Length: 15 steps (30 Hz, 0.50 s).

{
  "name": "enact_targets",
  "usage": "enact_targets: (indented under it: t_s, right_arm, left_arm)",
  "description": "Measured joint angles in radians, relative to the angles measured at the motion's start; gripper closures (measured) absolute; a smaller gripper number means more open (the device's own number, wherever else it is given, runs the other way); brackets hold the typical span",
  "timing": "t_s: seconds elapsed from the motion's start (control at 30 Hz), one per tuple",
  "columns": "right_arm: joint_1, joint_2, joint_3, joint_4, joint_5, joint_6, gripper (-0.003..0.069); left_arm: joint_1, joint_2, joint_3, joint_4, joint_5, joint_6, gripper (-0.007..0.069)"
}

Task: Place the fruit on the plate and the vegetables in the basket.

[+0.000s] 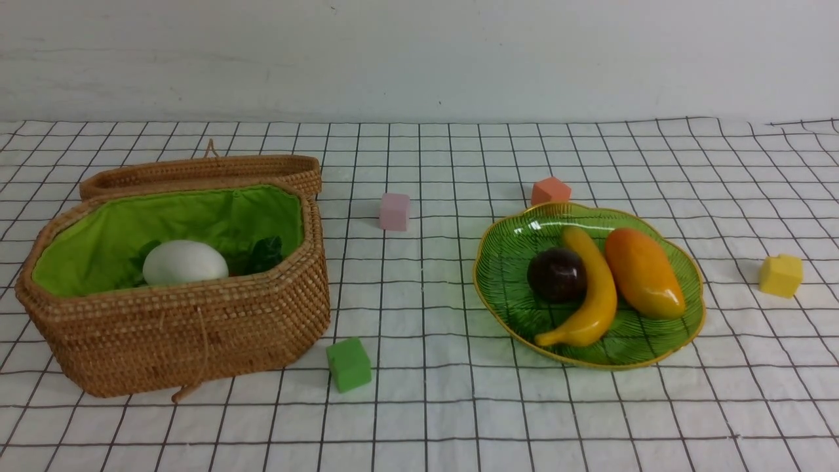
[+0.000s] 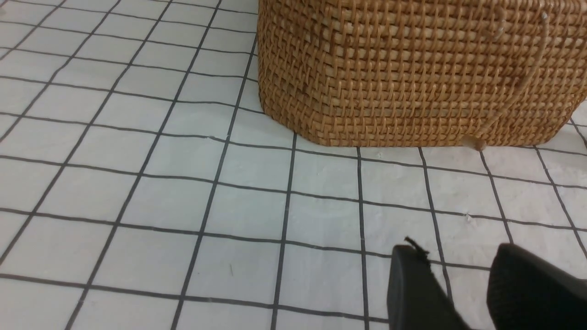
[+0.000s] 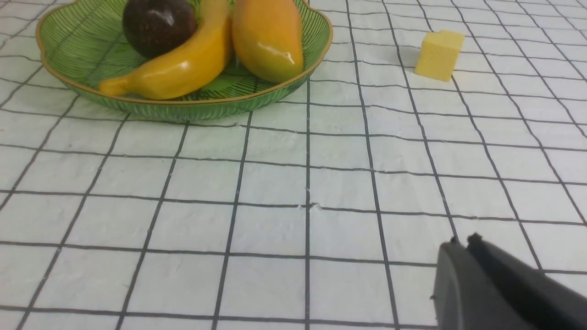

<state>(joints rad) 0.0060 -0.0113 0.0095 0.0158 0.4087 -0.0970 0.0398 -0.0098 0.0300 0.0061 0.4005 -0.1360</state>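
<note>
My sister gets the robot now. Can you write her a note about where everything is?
Left pincer: open, empty, low near the basket.
Right pincer: shut, empty, near the plate.
Done: dark round fruit, banana and mango lie on the plate.
In the basket: white radish and some green leaves show; gourd and carrot can't be seen, and none lie on the cloth.
Left: check the basket; lid is open.

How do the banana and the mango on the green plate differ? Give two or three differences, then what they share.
The banana is long, thin and curved; the mango is a plump, straight oval. The banana is yellow; the mango is orange. The banana touches the dark round fruit; the mango does not. Both are glossy and lie on the green plate.
</note>
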Motion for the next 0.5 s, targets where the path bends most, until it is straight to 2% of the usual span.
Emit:
enact_targets:
  t_s: [0.23,0.5]
  right_arm:
    - [0.000,0.000,0.000,0.000,0.000,0.000,0.0623]
    - [0.000,0.000,0.000,0.001,-0.001,0.000,0.0620]
  left_arm:
    - [-0.004,0.000,0.000,0.000,0.000,0.000,0.0386]
    - [-0.087,0.000,0.000,0.000,0.000,0.000,0.0386]
